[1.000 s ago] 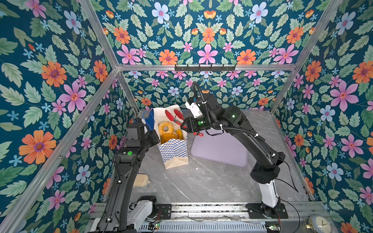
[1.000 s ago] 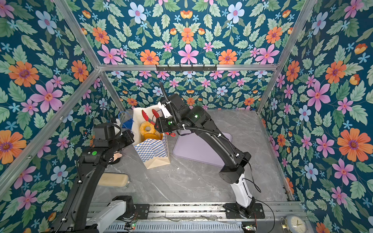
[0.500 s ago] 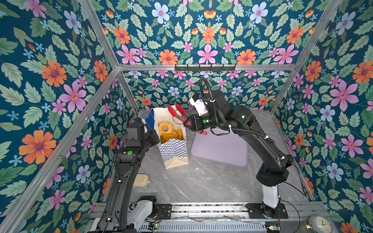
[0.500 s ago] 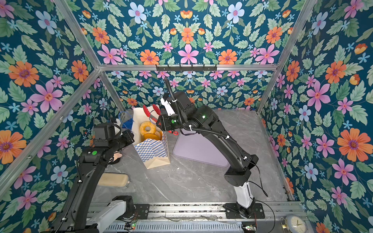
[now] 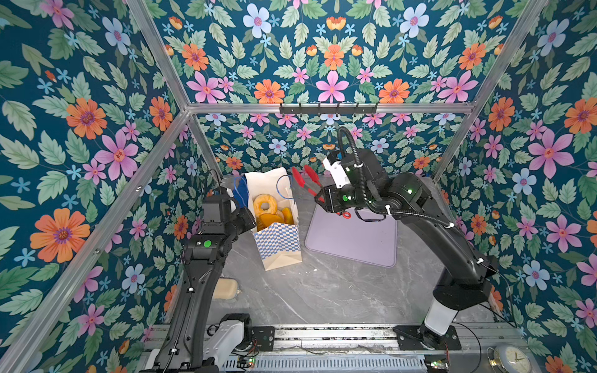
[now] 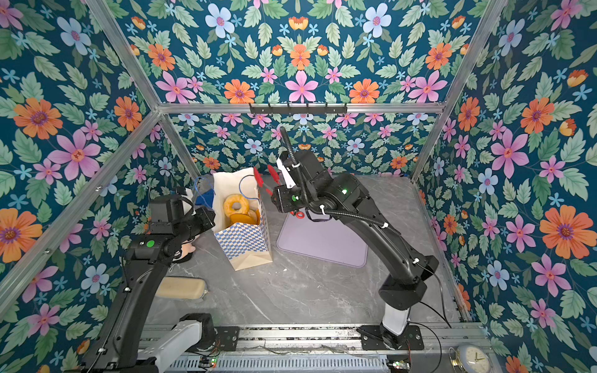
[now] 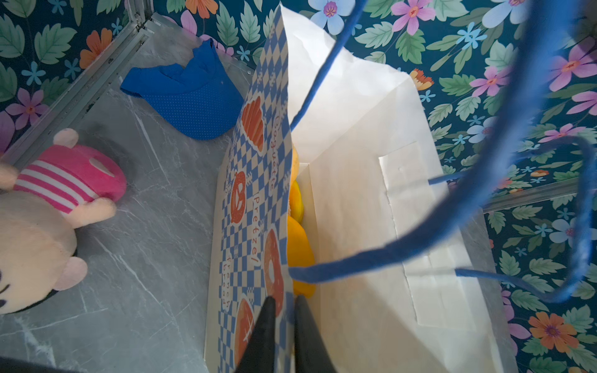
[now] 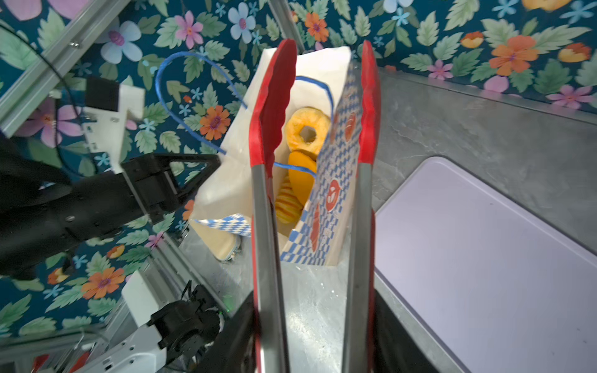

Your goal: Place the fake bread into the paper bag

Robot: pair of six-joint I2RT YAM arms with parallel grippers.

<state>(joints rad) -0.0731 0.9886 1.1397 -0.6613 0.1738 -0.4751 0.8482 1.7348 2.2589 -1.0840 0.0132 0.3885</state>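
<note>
The paper bag (image 5: 278, 239) (image 6: 246, 240) stands open at the left of the grey table. Fake bread lies inside: a ring doughnut (image 5: 265, 204) (image 8: 308, 134) on top of an orange bun (image 8: 302, 181) and a ribbed yellow roll (image 8: 287, 204). My left gripper (image 5: 249, 221) (image 7: 284, 298) straddles the bag's checkered left wall (image 7: 255, 193), its jaws slightly apart around the paper. My right gripper (image 5: 323, 197) (image 8: 311, 300) is shut on red tongs (image 5: 305, 179) (image 8: 274, 97). The tongs' tips are spread and empty, above and just right of the bag's mouth.
A pale loaf-shaped piece (image 5: 226, 289) (image 6: 182, 287) lies by the left arm's base. A lilac mat (image 5: 352, 239) lies right of the bag. Behind the bag's left side is a blue cloth (image 7: 190, 97), and left of the bag a pink-striped plush doll (image 7: 64, 184). A clock (image 5: 508, 360) sits at the front right.
The right arm has drawn the empty tongs rightward, away from over the bag's mouth. The left jaws have parted a little at the bag wall; the left arm has stayed put.
</note>
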